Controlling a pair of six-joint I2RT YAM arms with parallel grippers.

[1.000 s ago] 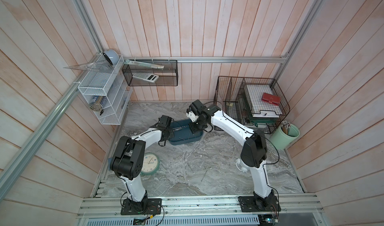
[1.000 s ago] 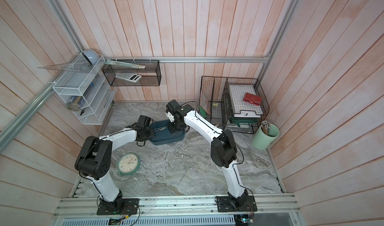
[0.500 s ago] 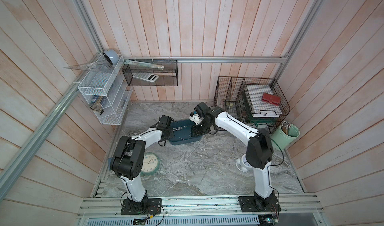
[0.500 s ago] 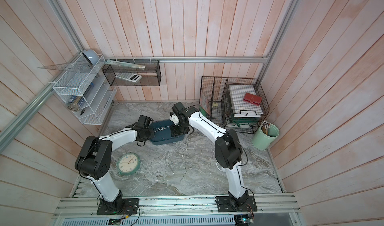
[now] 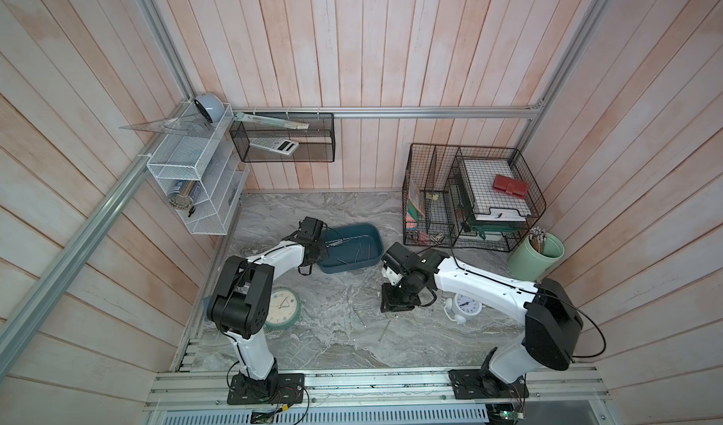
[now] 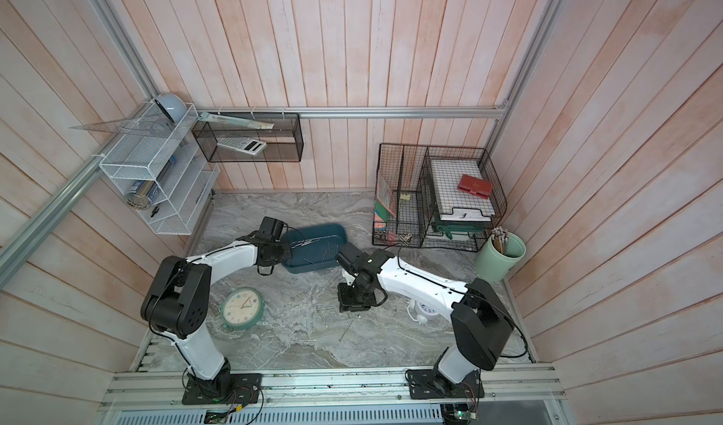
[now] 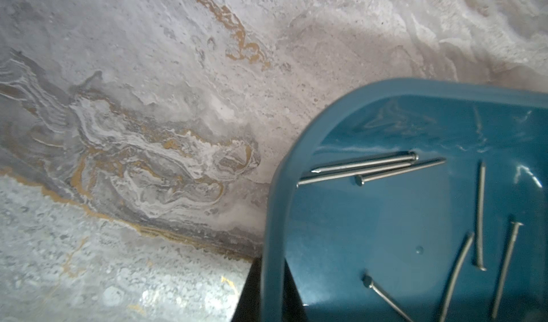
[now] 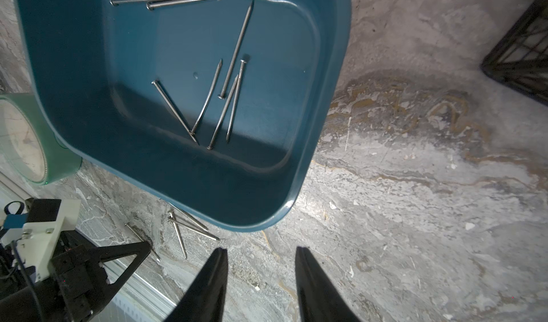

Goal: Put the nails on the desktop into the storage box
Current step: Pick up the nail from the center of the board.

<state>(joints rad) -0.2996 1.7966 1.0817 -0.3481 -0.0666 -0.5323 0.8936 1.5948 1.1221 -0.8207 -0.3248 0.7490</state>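
Nails (image 8: 236, 49), thin silver-grey, lie scattered inside teal storage box (image 8: 326, 68).

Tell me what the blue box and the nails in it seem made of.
The storage box: likely plastic, glossy teal; smooth moulded rounded rim, soft highlights. The nails: metal, probably steel; thin silver-grey shafts, bright glints, flat heads.

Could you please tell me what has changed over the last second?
The right gripper opened and drew back from over the storage box to hover, empty, by the loose nails on the desktop. The left gripper stayed shut on its rim; the storage box did not move.
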